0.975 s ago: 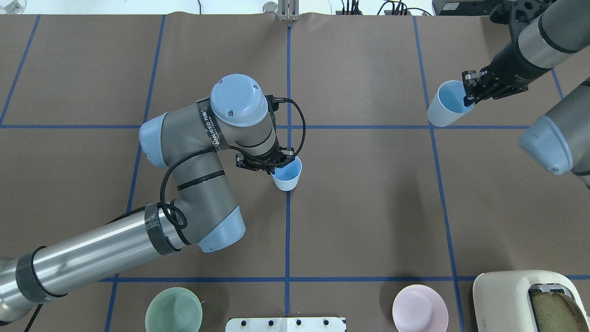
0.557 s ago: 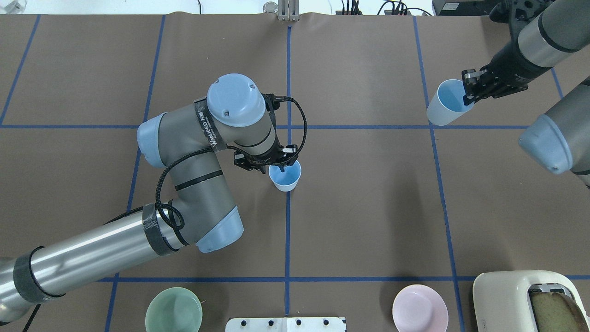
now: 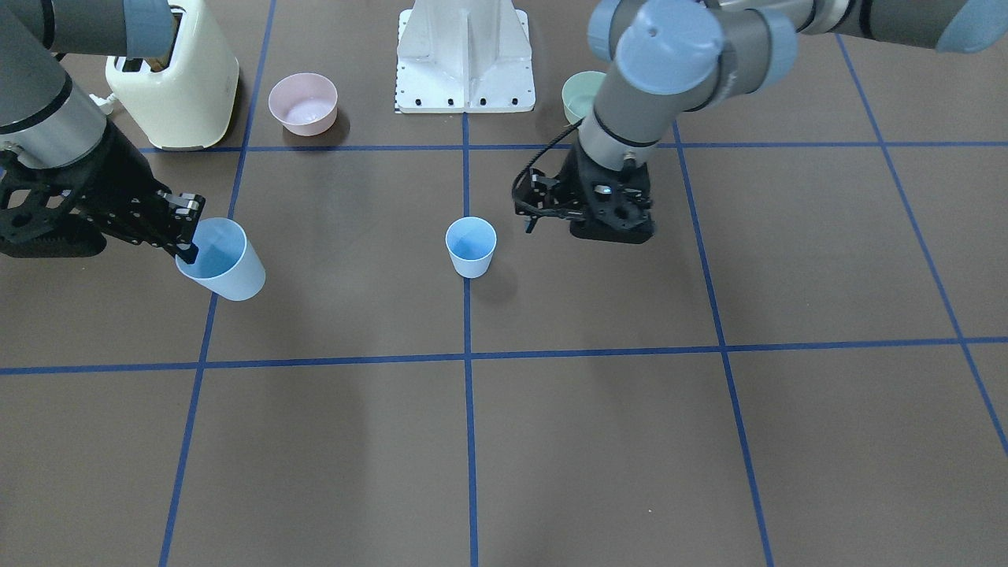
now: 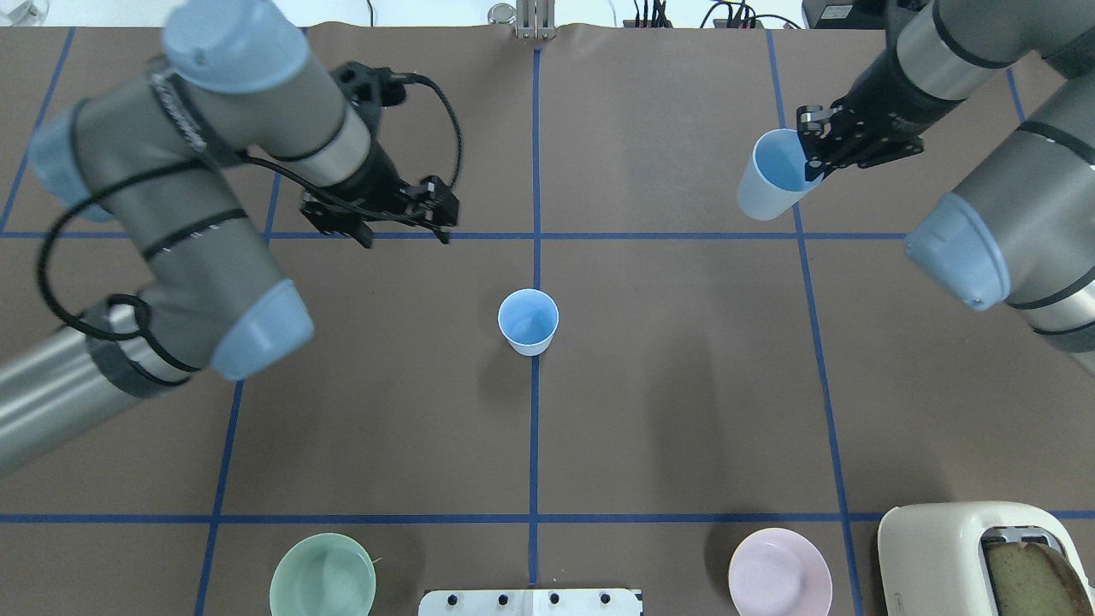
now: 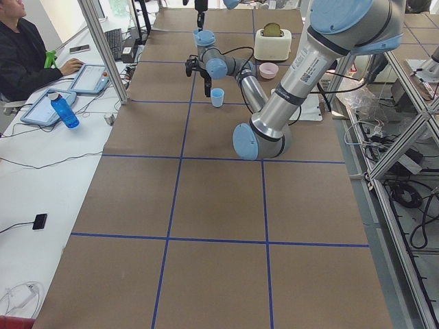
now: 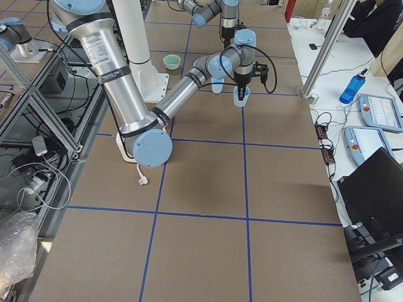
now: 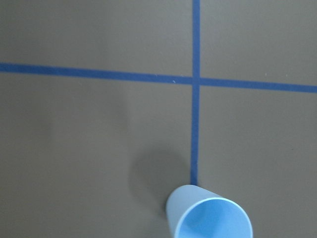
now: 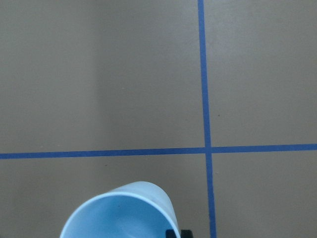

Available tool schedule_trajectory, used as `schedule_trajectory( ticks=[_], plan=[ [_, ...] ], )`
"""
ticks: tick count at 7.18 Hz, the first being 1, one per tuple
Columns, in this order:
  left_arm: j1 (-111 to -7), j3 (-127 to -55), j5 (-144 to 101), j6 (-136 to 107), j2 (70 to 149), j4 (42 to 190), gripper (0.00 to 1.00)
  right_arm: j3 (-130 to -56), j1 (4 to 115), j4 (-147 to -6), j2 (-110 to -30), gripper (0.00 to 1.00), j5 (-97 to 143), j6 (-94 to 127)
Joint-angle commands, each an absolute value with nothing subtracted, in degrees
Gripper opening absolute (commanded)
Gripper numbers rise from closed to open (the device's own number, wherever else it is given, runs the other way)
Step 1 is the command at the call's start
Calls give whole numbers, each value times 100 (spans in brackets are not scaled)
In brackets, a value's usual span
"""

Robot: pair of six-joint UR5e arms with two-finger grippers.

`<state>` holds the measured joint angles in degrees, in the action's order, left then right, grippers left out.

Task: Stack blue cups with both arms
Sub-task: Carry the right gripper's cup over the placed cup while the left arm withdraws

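Note:
One blue cup [image 4: 528, 321] stands upright and alone on the table's centre line; it also shows in the front view [image 3: 471, 246] and at the bottom of the left wrist view [image 7: 208, 217]. My left gripper [image 4: 402, 229] is open and empty, raised and off to the far left of that cup, apart from it. My right gripper [image 4: 817, 161] is shut on the rim of the second blue cup [image 4: 772, 184], holding it tilted above the table at the far right. In the front view that gripper [image 3: 185, 230] and cup [image 3: 222, 261] are at the left. The right wrist view shows this cup's rim [image 8: 119, 214].
A green bowl [image 4: 322, 575] and a pink bowl [image 4: 779, 571] sit at the near edge, either side of the white base pedestal [image 3: 466, 55]. A cream toaster [image 4: 984, 556] with bread stands at the near right corner. An operator sits beside the table's far side.
My left gripper let go of the centre cup, opened and drew away up and to the far left. My right gripper carried its cup a little left and farther away.

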<state>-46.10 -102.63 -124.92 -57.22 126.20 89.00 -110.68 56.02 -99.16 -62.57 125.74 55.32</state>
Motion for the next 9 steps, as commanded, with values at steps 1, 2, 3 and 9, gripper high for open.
schedule_trajectory(
  ticks=[1, 2, 3, 9],
  plan=[
    [-5700, -10687, -12910, -3857, 11824, 8500, 98, -11092, 4610, -9941, -5681, 0, 11895, 6763],
    [-6078, -10687, -12911, -3049, 11465, 8508, 98, -11057, 4179, -9967, -5365, 0, 11578, 7229],
    [-6360, -10688, -12911, -2406, 11156, 8525, 98, -11031, 3940, -9967, -5153, 0, 11375, 7573],
    [-7661, -10697, -13639, -1266, 10380, 8569, 98, -10170, 3270, -9923, -4394, 0, 10644, 8078]
  ],
)
